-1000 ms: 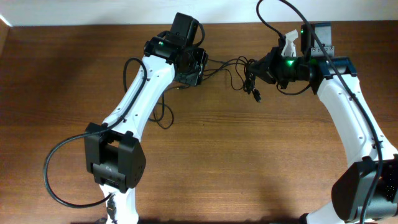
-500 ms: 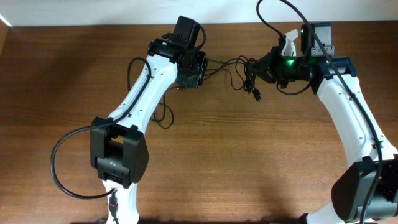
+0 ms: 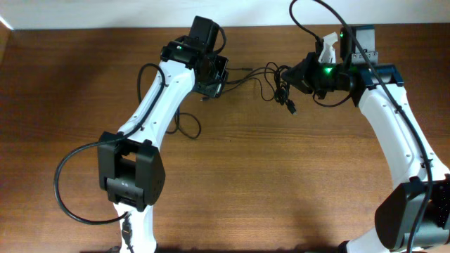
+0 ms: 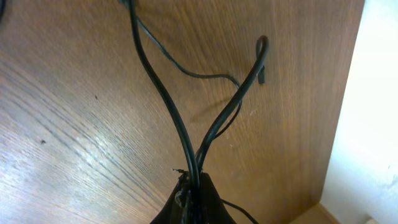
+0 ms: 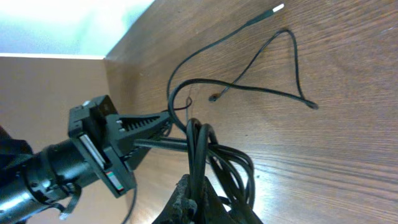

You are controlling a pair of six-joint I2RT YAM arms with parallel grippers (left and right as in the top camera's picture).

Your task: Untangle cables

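Your cables (image 3: 261, 73) hung between the two arms near the far edge of the surface (image 3: 281, 176), sagging from one gripper to the other. Your left gripper (image 3: 214, 76) was pressed together on two strands that ran side by side into its tips. Your right gripper (image 3: 292, 77) was pinching a bunch of several loops, with one plug dangling below it.

These cords looked thin, light and limp. I judged they would carry no shape of their own, droop wherever you let go, and hold their coils a little. The smooth jackets would probably slide through a pinch under a hard pull, and the small plugs seemed likely to snag inside loops.

You would have done best to take a single strand on its bare run, just beside the knot, rather than the whole bunch. In the right wrist view one strand led out to a silvery plug end (image 5: 278, 7), apparently lying on the surface. That free end looked like the easiest one to feed back through.
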